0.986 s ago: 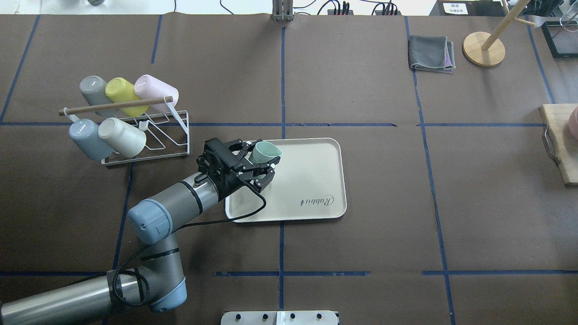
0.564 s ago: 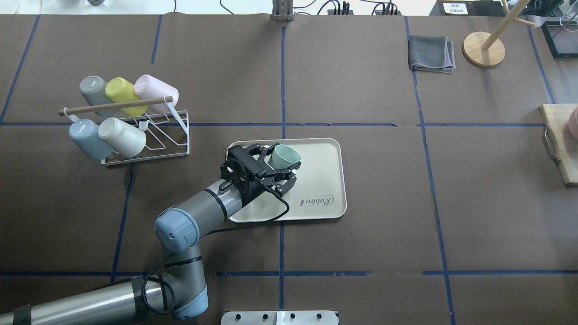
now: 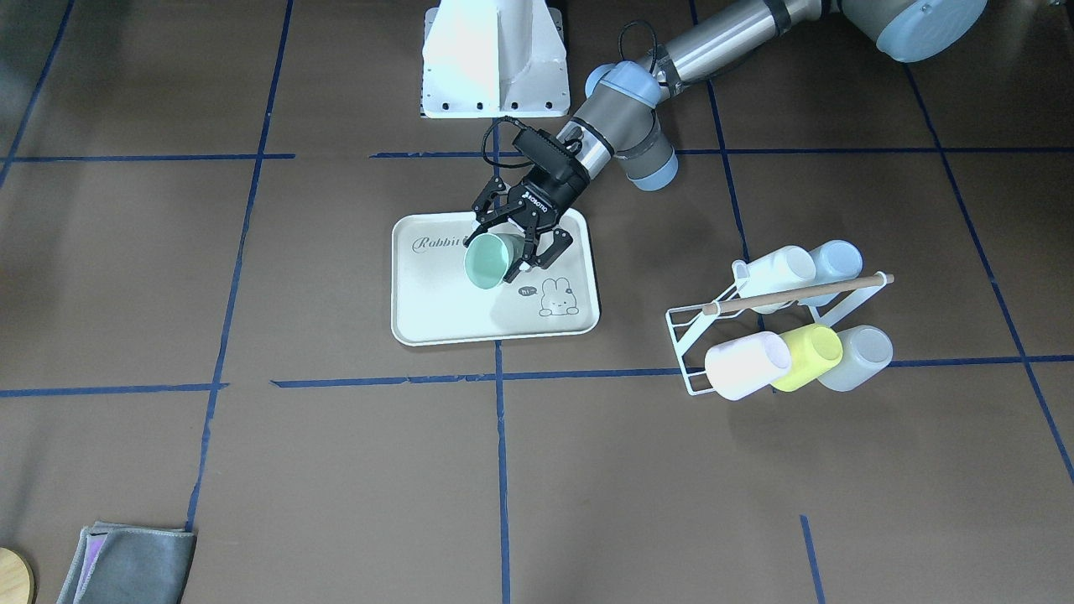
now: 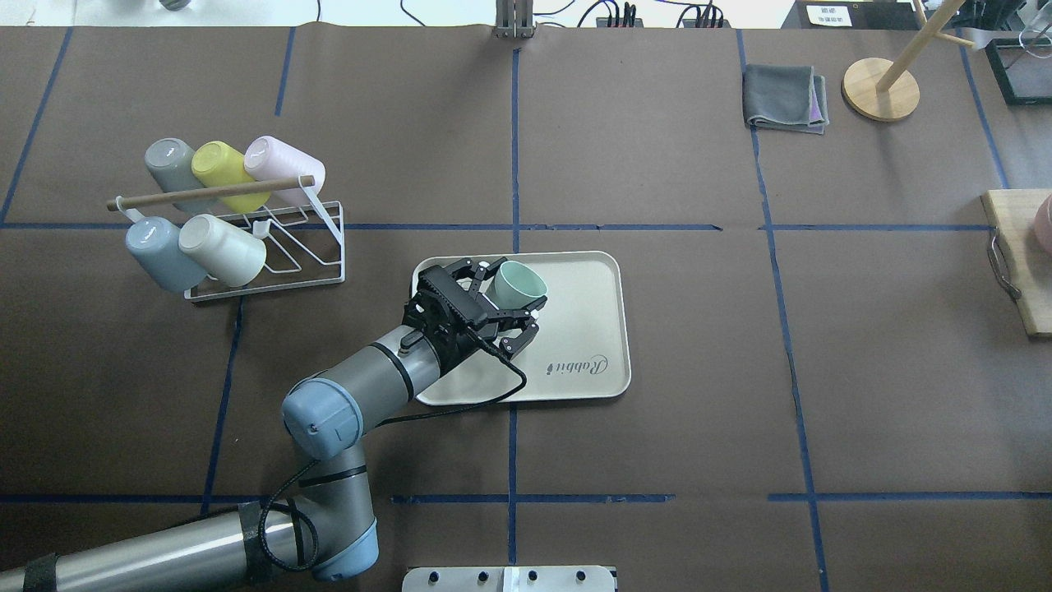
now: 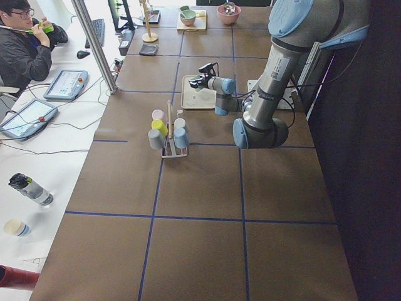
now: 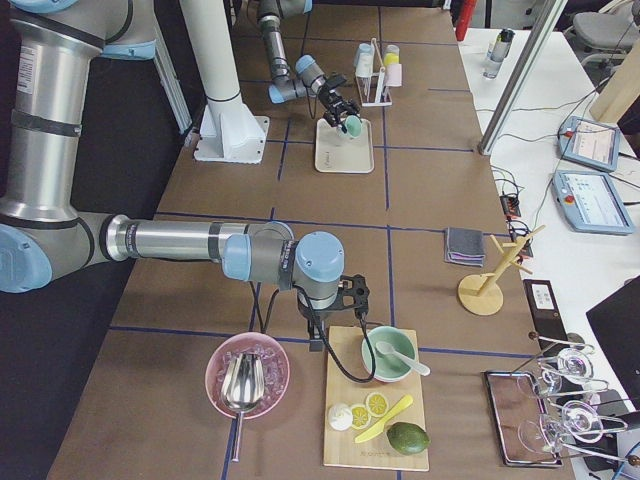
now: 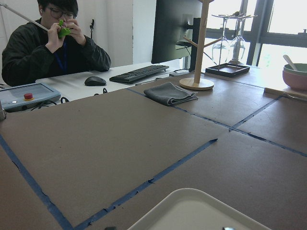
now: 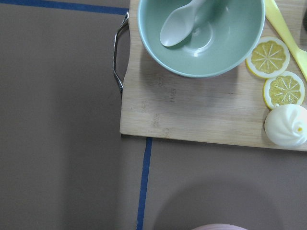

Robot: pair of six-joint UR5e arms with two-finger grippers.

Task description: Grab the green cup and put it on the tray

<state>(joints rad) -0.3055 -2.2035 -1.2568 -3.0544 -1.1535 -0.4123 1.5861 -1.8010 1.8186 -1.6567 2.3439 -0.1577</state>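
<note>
The pale mint-green cup [image 4: 521, 282] lies tilted on its side between the fingers of my left gripper [image 4: 513, 293], its mouth turned away from the robot. The gripper is shut on it and holds it over the far left part of the cream "Rabbit" tray [image 4: 585, 289]. In the front-facing view the cup [image 3: 487, 262] hangs in the gripper [image 3: 501, 252] a little above the tray [image 3: 436, 323], with a shadow beneath it. The left wrist view shows part of the tray, the table, the cloth, the stand and a person. My right gripper [image 6: 352, 300] hangs by a wooden board; it is open.
A white wire rack [image 4: 271, 247] with several pastel cups stands left of the tray. A folded grey cloth [image 4: 785, 97] and a wooden stand [image 4: 880, 89] sit far right. The wooden board [image 8: 192, 115] holds a green bowl [image 8: 201, 33], lemon slices and a spoon.
My left arm has carried the green cup to the right, from the tray's left edge to a spot over the tray. In the last half second it has barely moved.
</note>
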